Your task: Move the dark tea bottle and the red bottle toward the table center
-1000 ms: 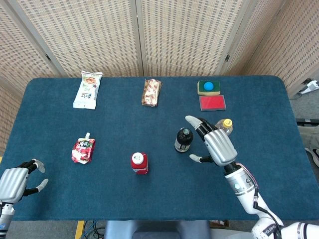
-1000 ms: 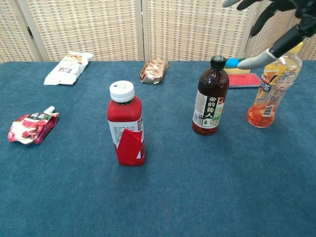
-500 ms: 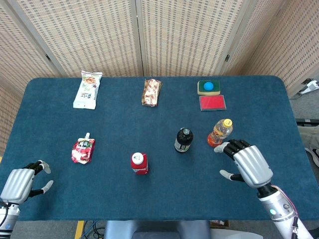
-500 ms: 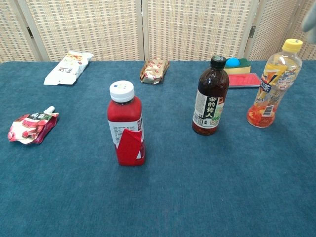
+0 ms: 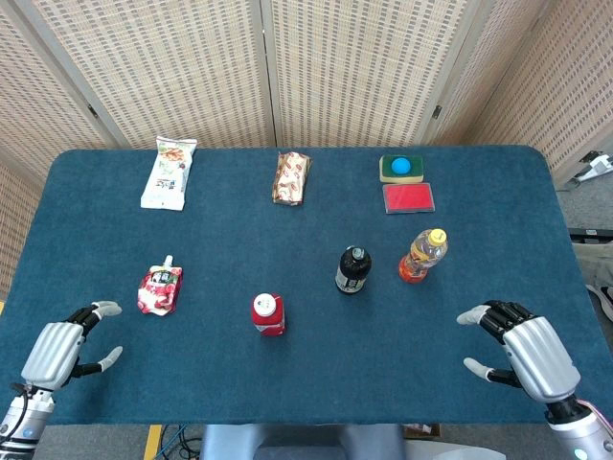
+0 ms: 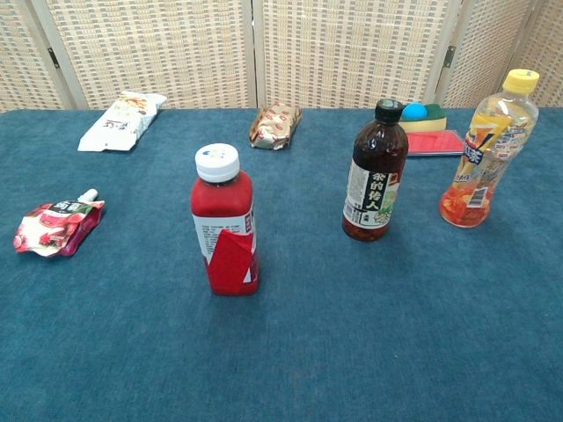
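The blue surface (image 5: pixel 287 230) carries everything, and the dark tea bottle (image 5: pixel 352 269) serves as the landmark: it stands upright a little right of the surface's middle. The right hand (image 5: pixel 522 349) hovers well to its right and nearer the front edge, fingers spread, holding nothing. The left hand (image 5: pixel 65 347) sits far to its left at the front corner, also open-fingered and empty. The red bottle (image 5: pixel 267 314) stands upright to the tea bottle's left and slightly nearer the front. The orange drink bottle (image 5: pixel 422 255) stands just to its right. Behind it to the right lie a red pad (image 5: pixel 408 197) and a sponge (image 5: pixel 401 168). Behind it to the left lies a snack wrapper (image 5: pixel 291 177); farther left, a white packet (image 5: pixel 170 172). A red pouch (image 5: pixel 160 287) lies far left.
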`<state>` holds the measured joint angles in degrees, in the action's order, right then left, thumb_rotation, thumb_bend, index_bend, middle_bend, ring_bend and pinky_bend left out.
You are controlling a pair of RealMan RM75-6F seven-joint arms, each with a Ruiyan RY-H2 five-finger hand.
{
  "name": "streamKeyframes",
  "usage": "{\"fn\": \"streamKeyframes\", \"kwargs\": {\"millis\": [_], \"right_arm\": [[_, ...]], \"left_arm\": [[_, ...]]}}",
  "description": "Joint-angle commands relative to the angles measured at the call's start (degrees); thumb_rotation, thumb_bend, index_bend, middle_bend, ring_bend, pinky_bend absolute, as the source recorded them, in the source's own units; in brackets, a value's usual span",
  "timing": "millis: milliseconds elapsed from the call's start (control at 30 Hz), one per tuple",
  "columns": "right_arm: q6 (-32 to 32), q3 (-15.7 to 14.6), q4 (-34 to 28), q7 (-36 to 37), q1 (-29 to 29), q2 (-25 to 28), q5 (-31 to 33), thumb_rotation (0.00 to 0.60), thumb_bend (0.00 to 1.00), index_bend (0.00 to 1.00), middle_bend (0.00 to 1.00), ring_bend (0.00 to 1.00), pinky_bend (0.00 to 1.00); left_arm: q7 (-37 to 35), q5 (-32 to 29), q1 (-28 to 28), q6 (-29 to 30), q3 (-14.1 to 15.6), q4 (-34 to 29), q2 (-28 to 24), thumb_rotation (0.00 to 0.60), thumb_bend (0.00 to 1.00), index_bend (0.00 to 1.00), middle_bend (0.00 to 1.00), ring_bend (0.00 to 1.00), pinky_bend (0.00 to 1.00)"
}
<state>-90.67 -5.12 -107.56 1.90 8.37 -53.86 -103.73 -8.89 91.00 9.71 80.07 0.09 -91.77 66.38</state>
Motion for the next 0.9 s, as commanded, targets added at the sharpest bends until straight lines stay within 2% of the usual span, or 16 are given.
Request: {"fn": "streamKeyframes", "kwargs": {"millis": [33, 367, 900], "right_arm": [[-1.5, -0.5, 1.7, 1.4, -1.4, -0.4, -0.3, 0.600, 0.00, 0.41, 0.44, 0.34, 0.44], [-4.4, -0.5, 5.2, 5.6, -3.9, -1.0, -0.7, 0.600, 0.00, 0.41, 0.44, 0.34, 0.44], [-6.6, 0.3, 8.6, 10.8, -5.9, -1.3, 0.0, 0.600, 0.00, 0.41, 0.45, 0.34, 0.44]], "left_arm": [[-3.7, 1.6, 1.9, -1.9, 0.4, -0.5, 0.7, 0.600, 0.23, 0.22, 0.19, 0.24, 0.49], [-6.3, -0.3, 6.8, -8.6, -1.0, -3.6, 3.1, 0.600, 0.15, 0.09, 0.05, 0.12, 0.40], [-3.2, -4.2, 12.6, -15.7, -2.9, -7.2, 8.2, 0.600, 0.14, 0.08, 0.05, 0.11, 0.37]]}}
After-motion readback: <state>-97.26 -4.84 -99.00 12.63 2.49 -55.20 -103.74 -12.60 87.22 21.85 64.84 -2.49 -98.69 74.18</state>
